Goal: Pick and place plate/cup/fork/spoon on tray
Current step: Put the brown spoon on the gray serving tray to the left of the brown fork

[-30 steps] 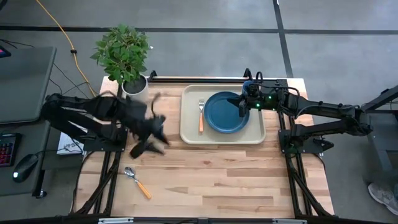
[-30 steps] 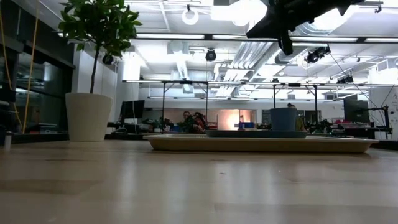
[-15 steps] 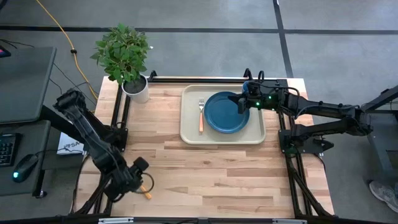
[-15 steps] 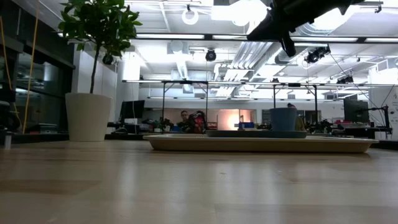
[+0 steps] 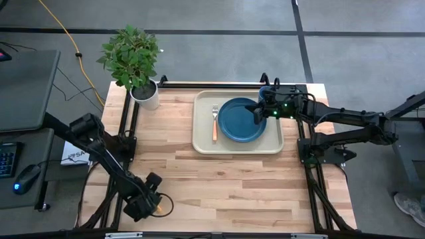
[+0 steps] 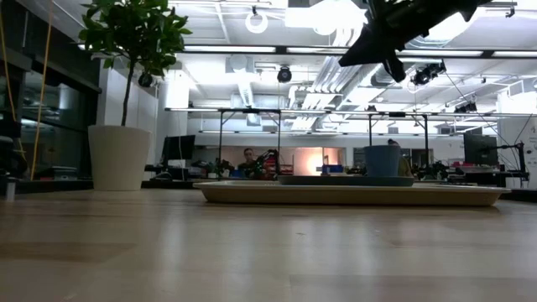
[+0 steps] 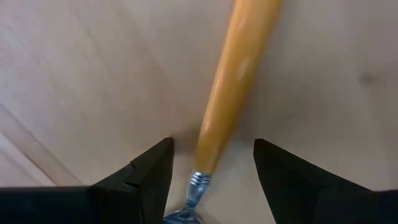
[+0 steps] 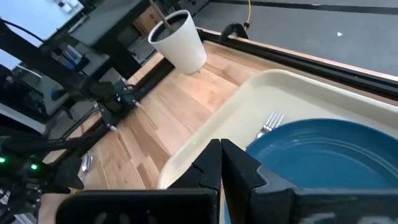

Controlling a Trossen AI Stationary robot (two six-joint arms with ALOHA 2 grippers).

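High view: the tray (image 5: 238, 147) is seen in the upper middle of the frame, with the plate (image 5: 239, 121) on its right half and the fork (image 5: 214, 122) lying just left of the plate, tines toward the top. The cup (image 5: 264, 92) is partly seen at the tray's upper right corner, mostly covered by the right gripper (image 5: 258, 113), which is held over the plate's right edge. The left gripper (image 5: 154, 202) is placed low at the lower left of the table, right over the spoon (image 5: 159, 210), of which only a bit of orange handle shows. A potted plant (image 5: 135, 61) stands at the table's upper left corner.

Low view: the tray (image 6: 352, 195) is seen right of centre, the plate (image 6: 344, 179) on it and the cup (image 6: 382, 160) upright behind the plate. A dark gripper hangs at the upper right of the frame – fingers pointed left and slightly down, clear of the cup. The white pot (image 6: 119, 157) is at the left.

Left wrist view: the fingers (image 7: 152, 175) are spread apart, and the spoon's orange handle (image 7: 231, 87) lies between them on the wood – untouched by either finger.

Right wrist view: the right fingers (image 8: 231, 167) are pressed together with nothing between them, above the plate (image 8: 323, 157); the fork's tines (image 8: 269, 124) show on the tray (image 8: 249, 112), and the pot (image 8: 178, 42) in the upper left.
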